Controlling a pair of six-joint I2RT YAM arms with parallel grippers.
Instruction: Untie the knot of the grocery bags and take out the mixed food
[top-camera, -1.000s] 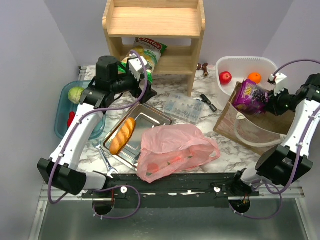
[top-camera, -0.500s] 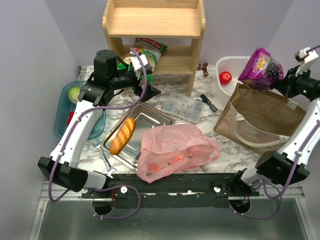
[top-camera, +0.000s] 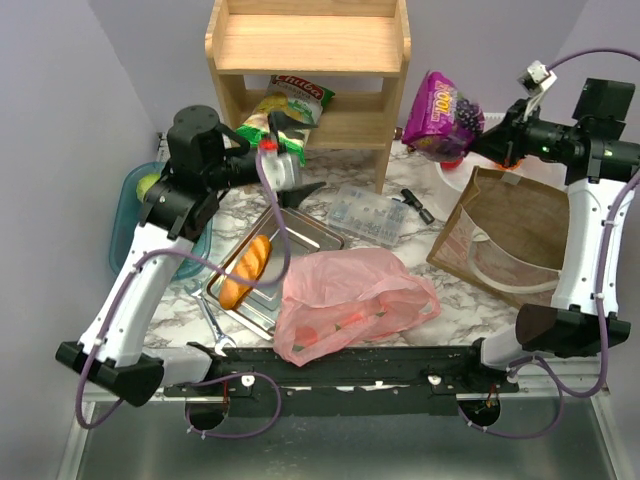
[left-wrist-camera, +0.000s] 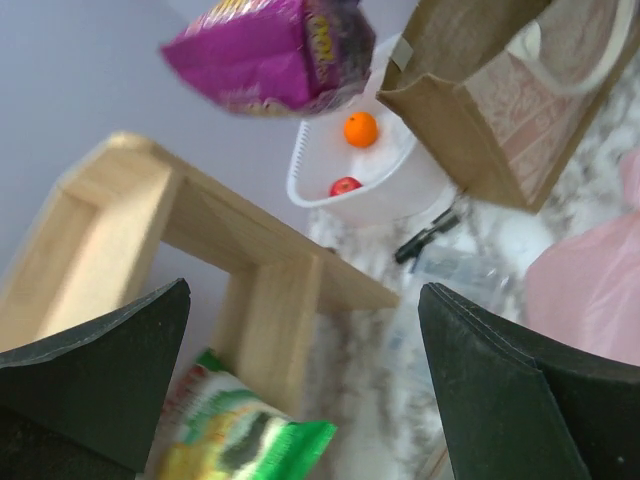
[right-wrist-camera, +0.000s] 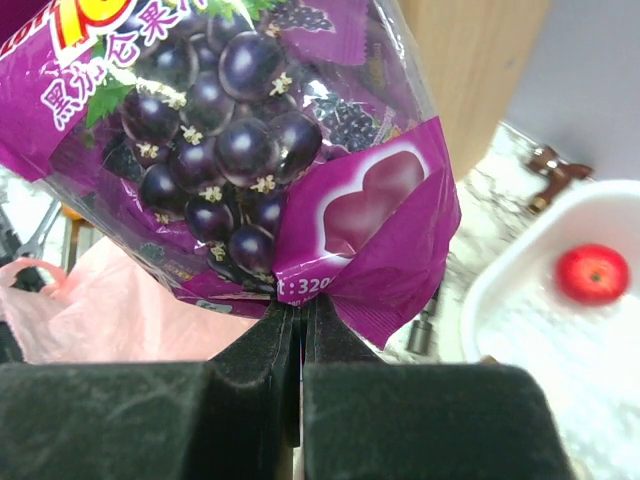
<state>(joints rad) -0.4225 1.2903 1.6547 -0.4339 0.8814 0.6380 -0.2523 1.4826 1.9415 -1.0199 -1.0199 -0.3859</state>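
The pink grocery bag lies crumpled at the table's front middle with reddish shapes showing through it; it also shows in the right wrist view. I cannot make out its knot. My right gripper is shut on the bottom seam of the purple snack packet and holds it in the air between the shelf and the white basin; the pinch is plain in the right wrist view. My left gripper is open and empty, in front of the yellow-green crisp packet on the shelf's lower board.
The wooden shelf stands at the back. A steel tray holds a bread loaf. A brown bag stands open at the right, a white basin with an orange and a red fruit behind it. A teal bin holds a cabbage.
My right gripper has lifted the purple packet out of the brown bag and swung it left toward the shelf. My left arm has risen a little, still open.
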